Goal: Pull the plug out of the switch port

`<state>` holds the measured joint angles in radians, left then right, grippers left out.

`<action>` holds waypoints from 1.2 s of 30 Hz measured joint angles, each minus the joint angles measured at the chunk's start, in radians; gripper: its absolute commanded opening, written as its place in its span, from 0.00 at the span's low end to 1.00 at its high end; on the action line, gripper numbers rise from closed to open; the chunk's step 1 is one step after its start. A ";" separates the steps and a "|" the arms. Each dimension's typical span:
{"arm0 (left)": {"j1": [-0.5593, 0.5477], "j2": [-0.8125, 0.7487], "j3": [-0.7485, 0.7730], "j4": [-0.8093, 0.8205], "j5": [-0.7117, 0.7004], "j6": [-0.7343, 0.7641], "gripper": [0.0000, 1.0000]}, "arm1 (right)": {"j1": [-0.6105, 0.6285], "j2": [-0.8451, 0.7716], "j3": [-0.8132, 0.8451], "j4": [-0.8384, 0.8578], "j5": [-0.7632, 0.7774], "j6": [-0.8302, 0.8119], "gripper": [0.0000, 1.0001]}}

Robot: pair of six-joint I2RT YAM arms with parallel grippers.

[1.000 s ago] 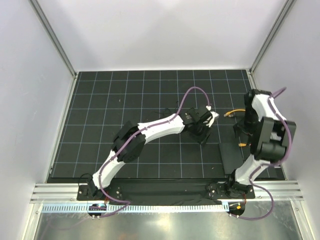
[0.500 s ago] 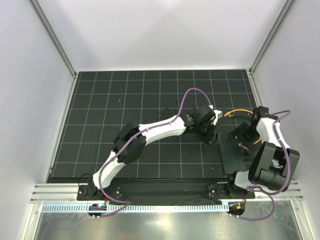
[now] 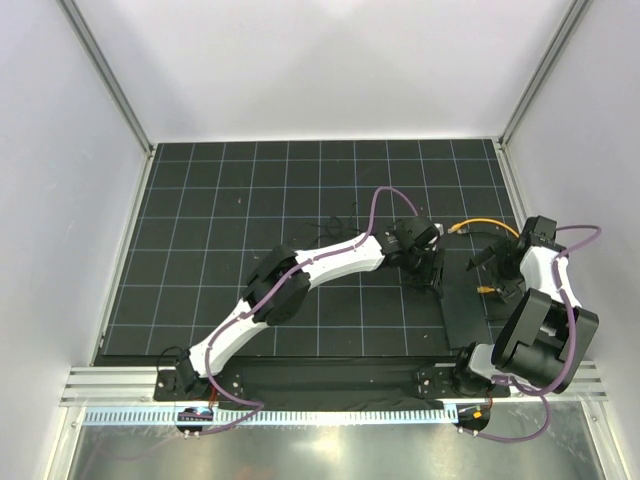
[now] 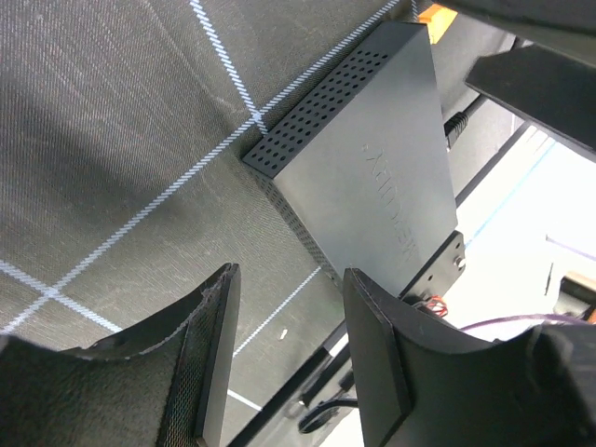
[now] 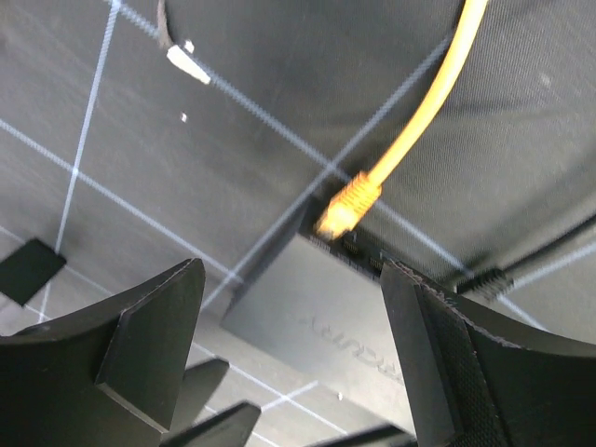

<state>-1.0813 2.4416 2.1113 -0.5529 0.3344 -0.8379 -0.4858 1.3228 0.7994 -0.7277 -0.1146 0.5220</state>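
The switch (image 3: 465, 315) is a small flat black box on the mat at the right front. A yellow plug (image 3: 484, 291) sits in a port on its right edge, and its yellow cable (image 3: 482, 222) arcs away behind. My right gripper (image 3: 497, 270) is open, just above the plug end of the switch. In the right wrist view the plug (image 5: 349, 207) sits in the switch (image 5: 317, 326) ahead of the open gripper (image 5: 293, 354). My left gripper (image 3: 432, 275) is open at the switch's left side. In the left wrist view the switch (image 4: 363, 177) lies beyond the gripper (image 4: 289, 372).
Thin black wires (image 3: 345, 222) lie on the mat behind the left arm. A loose wire end with a small white tip (image 5: 186, 63) lies near the yellow cable (image 5: 424, 107). The table's front rail (image 3: 330, 385) runs close in front of the switch.
My right arm has swung down and toward the switch, over its plug end. My left gripper has moved right and forward, up to the switch's left side.
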 measured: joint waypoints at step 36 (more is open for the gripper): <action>-0.018 0.120 0.101 0.031 0.000 -0.089 0.44 | -0.033 0.015 -0.103 0.157 -0.069 0.006 0.80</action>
<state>-1.0988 2.5614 2.2120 -0.5217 0.3344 -0.9268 -0.5190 1.3376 0.6960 -0.5705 -0.1833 0.5282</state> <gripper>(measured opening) 0.444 0.811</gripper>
